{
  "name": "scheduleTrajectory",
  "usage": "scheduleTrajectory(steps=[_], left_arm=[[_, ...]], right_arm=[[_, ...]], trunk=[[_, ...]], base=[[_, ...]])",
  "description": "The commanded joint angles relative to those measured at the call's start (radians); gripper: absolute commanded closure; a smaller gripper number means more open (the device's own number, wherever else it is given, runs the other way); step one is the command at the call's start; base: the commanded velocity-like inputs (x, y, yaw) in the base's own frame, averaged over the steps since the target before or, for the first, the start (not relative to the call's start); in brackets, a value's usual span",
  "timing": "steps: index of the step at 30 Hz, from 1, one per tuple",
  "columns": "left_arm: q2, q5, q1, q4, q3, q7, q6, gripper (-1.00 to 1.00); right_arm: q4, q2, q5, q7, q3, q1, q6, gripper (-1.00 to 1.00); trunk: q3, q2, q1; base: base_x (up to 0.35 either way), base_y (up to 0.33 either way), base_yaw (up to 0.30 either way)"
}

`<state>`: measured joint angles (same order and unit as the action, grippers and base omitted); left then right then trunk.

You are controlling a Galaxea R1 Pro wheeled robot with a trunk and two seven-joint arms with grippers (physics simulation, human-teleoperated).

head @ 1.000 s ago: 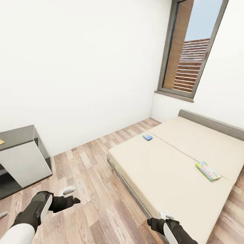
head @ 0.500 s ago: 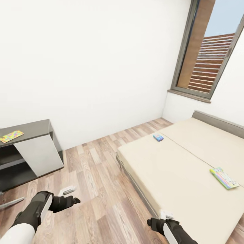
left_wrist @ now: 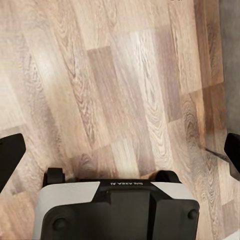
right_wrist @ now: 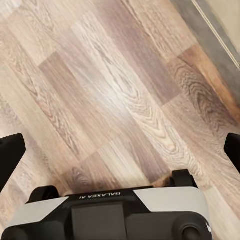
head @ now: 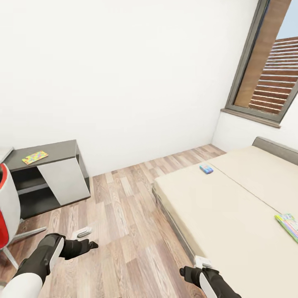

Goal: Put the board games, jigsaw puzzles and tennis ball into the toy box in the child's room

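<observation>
The view has swung left, bringing the desk (head: 45, 154) and its jigsaw puzzle (head: 34, 157) further in. Two board games, blue (head: 205, 169) and green-edged (head: 289, 226), lie on the bed (head: 215, 207). Left gripper (left_wrist: 120, 152) and right gripper (right_wrist: 120, 150) hang wide, empty; nothing is packed.

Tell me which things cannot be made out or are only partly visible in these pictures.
- Green-edged board game: head view, cut by the right edge.
- Small blue board game on the bed: too small to read its cover.
- Jigsaw puzzle on the dark desk: picture too small to tell.
- Red-and-white chair: cut by the left edge.
- Window: its top and right side cut off.
</observation>
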<state>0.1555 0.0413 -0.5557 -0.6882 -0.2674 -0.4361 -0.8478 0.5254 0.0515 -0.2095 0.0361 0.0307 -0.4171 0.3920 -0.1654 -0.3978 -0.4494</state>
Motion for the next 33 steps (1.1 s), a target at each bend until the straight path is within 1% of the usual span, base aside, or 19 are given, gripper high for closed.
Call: scheduleTrajectory(steps=[1, 9, 21, 33], left_arm=[[-0.001, 0.005, -0.001, -0.001, -0.003, -0.006, -0.005, -1.0], [-0.001, 0.005, -0.001, -0.001, -0.003, -0.006, -0.005, -1.0], [-0.002, 0.005, -0.001, -0.001, -0.003, -0.006, -0.005, -1.0], [-0.002, 0.005, -0.001, -0.001, -0.003, -0.007, -0.005, -1.0]], right_arm=[[0.002, 0.001, -0.008, 0.004, 0.003, 0.0, 0.005, -1.0], [0.002, 0.001, -0.008, 0.004, 0.003, -0.001, 0.005, -1.0], [0.002, 0.001, -0.008, 0.004, 0.003, 0.0, 0.005, -1.0], [0.001, 0.001, -0.008, 0.004, 0.003, 0.0, 0.005, -1.0]], trunk=[[-0.003, -0.002, -0.001], [-0.013, -0.002, -0.001], [-0.028, -0.002, -0.001], [-0.043, -0.002, -0.001]], base=[[0.0, 0.0, 0.21], [0.0, -0.052, 0.207], [0.0, -0.166, 0.205], [-0.001, -0.018, 0.205]])
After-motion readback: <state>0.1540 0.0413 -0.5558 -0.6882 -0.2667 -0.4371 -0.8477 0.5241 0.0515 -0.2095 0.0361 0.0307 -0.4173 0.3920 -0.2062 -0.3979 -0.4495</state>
